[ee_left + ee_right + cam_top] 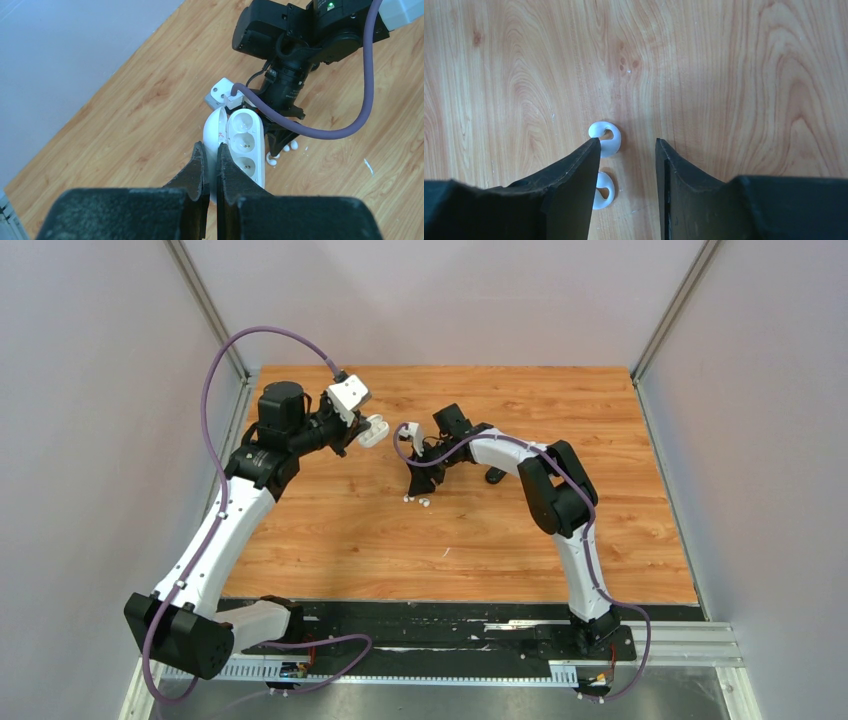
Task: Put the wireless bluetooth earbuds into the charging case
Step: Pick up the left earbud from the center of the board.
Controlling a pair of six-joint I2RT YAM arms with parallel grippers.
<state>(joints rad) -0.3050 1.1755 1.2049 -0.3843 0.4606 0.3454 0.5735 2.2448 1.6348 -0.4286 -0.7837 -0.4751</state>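
My left gripper [360,435] [210,150] is shut on the open white charging case [374,430] [243,142] and holds it above the table, its empty round sockets facing up. My right gripper [418,483] [628,145] is open and points down just above two white earbuds [417,502]. In the right wrist view one white earbud [606,138] lies at the left fingertip and the other [604,190] lies half behind that finger. Both also show in the left wrist view [274,159]. No black earbuds are clearly visible.
A small dark object [495,476] lies on the wooden table [600,530] just right of my right gripper. The right arm's wrist and purple cable [320,132] hang close in front of the held case. Grey walls enclose the table on three sides.
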